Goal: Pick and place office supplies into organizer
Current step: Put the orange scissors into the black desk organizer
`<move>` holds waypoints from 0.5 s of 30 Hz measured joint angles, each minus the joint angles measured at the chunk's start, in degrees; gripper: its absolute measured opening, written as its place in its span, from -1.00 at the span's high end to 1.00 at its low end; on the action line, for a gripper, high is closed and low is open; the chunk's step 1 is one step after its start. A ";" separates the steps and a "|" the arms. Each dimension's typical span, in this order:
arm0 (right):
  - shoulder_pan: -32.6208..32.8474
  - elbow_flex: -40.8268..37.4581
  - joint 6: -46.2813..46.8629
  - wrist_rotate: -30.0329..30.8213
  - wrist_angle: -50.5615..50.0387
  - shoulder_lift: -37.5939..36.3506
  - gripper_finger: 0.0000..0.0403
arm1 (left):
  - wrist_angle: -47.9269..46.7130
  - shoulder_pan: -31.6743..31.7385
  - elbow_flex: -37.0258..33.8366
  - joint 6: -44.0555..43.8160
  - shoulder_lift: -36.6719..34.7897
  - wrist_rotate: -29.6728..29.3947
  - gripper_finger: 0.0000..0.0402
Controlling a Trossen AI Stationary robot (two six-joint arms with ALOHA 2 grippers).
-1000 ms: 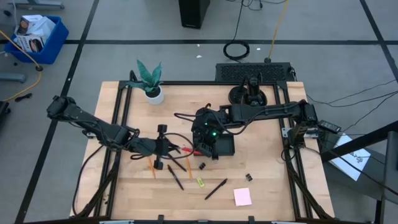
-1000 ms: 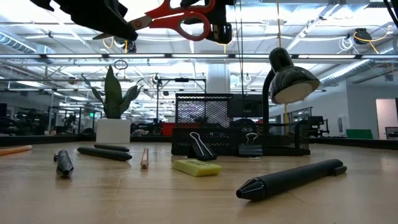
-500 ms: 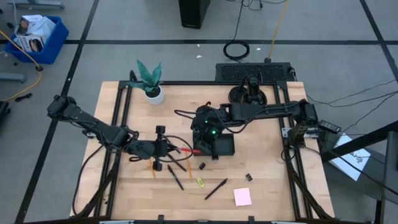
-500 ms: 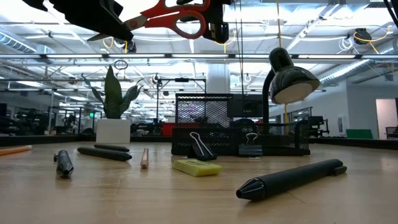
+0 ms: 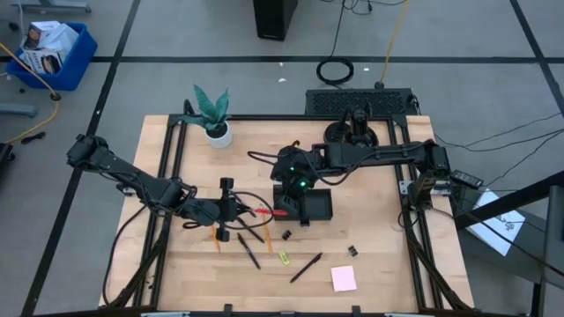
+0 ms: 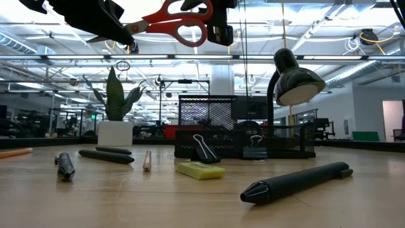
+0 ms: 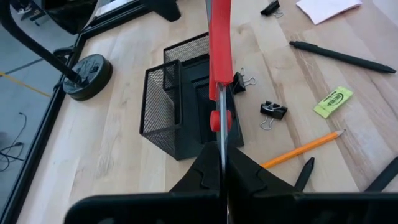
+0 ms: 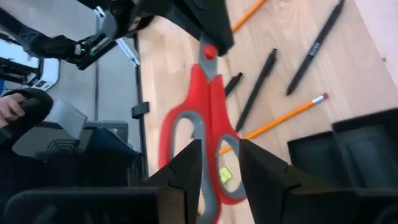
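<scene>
Red-handled scissors hang in the air above the table's middle. My left gripper is shut on their blade end. Their red handles point toward the black mesh organizer. My right gripper reaches in from the organizer's side. Its fingers are apart, and one handle ring shows in the gap. In the low view the scissors float high between the left gripper and the right gripper. My left gripper pinches the closed blades between its two fingers, just short of the pivot. The fingers lie along the scissors, coming from the table's left and slanting down. The scissors stick out ahead, roughly level and clear of the table. My right gripper: I cannot tell whether its fingers touch the handle ring.
On the wood below lie orange pencils, black pens, black clips, a yellow-green piece and a pink pad. A potted plant and a round black stand are at the far edge.
The scissors, together with my left gripper, have turned a little, so their handle ring shows wider in the low view. They have also drifted slightly toward the table's left. They stay clear of the table.
</scene>
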 joint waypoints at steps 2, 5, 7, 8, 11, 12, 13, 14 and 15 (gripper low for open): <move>-0.18 0.00 -0.31 2.10 -1.26 0.00 0.54 | 0.02 0.01 0.00 0.00 0.00 0.00 1.00; -0.60 0.00 -1.04 3.24 -2.35 0.00 0.54 | 0.07 0.00 0.00 0.00 0.00 0.00 1.00; -0.76 0.00 -1.46 3.26 -2.31 0.00 0.54 | 0.10 0.00 0.00 0.02 0.00 -0.01 1.00; -0.76 0.00 -1.54 3.28 -2.31 0.00 0.54 | 0.13 -0.01 0.00 0.02 0.00 0.00 1.00; -0.98 0.00 -1.89 3.25 -2.31 0.00 0.54 | 0.20 0.01 0.00 0.02 0.00 0.00 1.00; -0.99 0.00 -2.01 3.24 -2.31 0.00 0.54 | 0.20 -0.01 0.00 0.00 0.00 0.00 1.00; -1.07 0.00 -2.12 3.24 -2.31 0.00 0.54 | 0.20 0.01 0.00 -0.06 0.00 0.00 1.00; -1.14 0.00 -2.29 3.26 -2.31 0.00 0.54 | 0.20 0.01 0.00 -0.07 0.00 0.00 1.00; -1.14 0.00 -2.48 3.26 -2.31 0.00 0.54 | 0.20 0.01 0.00 -0.08 0.00 0.00 1.00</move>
